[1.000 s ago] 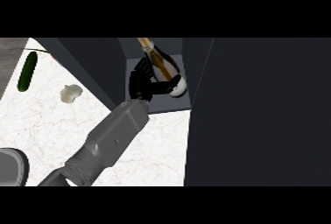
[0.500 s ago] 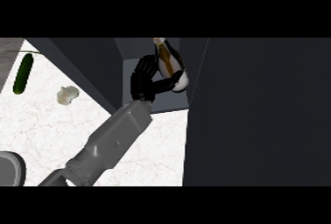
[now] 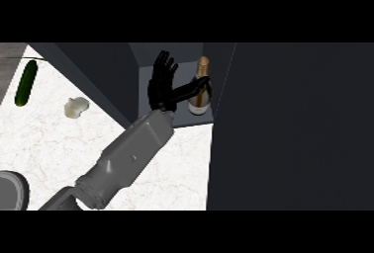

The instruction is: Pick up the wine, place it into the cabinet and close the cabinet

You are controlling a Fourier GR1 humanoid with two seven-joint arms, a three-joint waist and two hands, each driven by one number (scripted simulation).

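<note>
The wine bottle [image 3: 199, 95], dark with a gold neck and a white label, stands upright inside the open cabinet [image 3: 182, 53] on its floor. My left hand [image 3: 162, 89] is just left of the bottle, open, with the fingers straight and pointing up. Its thumb reaches toward the bottle's neck, and I cannot tell whether it touches. The grey forearm [image 3: 128, 155] comes in from the lower left. The right hand does not show.
A large dark cabinet panel [image 3: 292, 123] fills the right side. Another dark panel [image 3: 91, 74] slants along the opening's left. On the marble counter lie a green cucumber [image 3: 27, 82] and a small pale bulb [image 3: 75, 107]. A grey plate's rim [image 3: 9, 190] shows at the lower left.
My left hand carried the bottle deeper into the cabinet, then uncurled its fingers and let go. The bottle now stands on its own.
</note>
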